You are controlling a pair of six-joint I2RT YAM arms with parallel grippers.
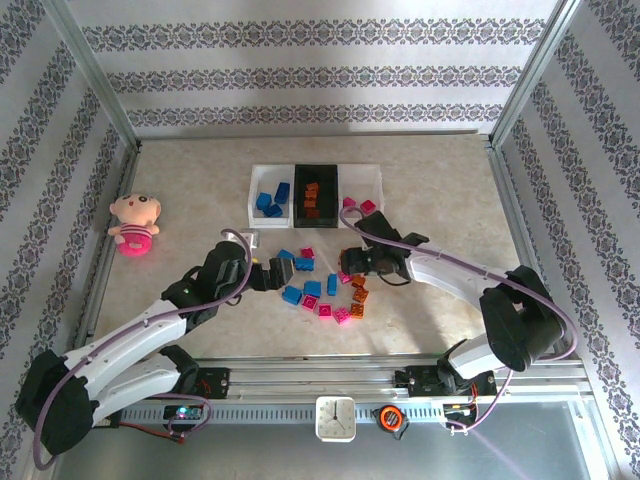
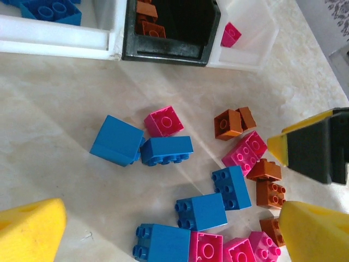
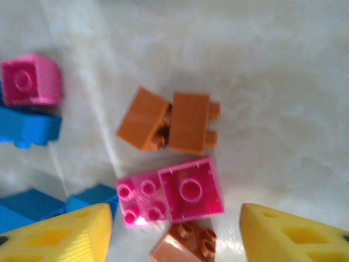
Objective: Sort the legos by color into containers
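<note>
Left white bin (image 1: 253, 190) held blue legos (image 1: 272, 200), black bin (image 1: 326, 172) orange, right white bin (image 1: 365, 180) pink (slightly fewer) — left pincer (image 2: 172, 221) and right pincer (image 3: 174, 229) both spread apart, empty.

The legos (image 2: 166, 150) are glossy moulded plastic; the containers (image 2: 54, 41) smooth plastic too. The table (image 2: 54, 109) looks like polished marbled stone; the doll (image 1: 134, 225) is soft plush.

**Both arms extended, both grippers parted**

The left arm reaches forward and inward, elbow low. The left gripper (image 1: 268, 274) points right, yellow fingers (image 2: 32, 232) spread wide, clamping nothing. The right arm bends inward from a raised elbow. The right gripper (image 1: 352, 262) points left, jaws apart, clamping nothing.
</note>
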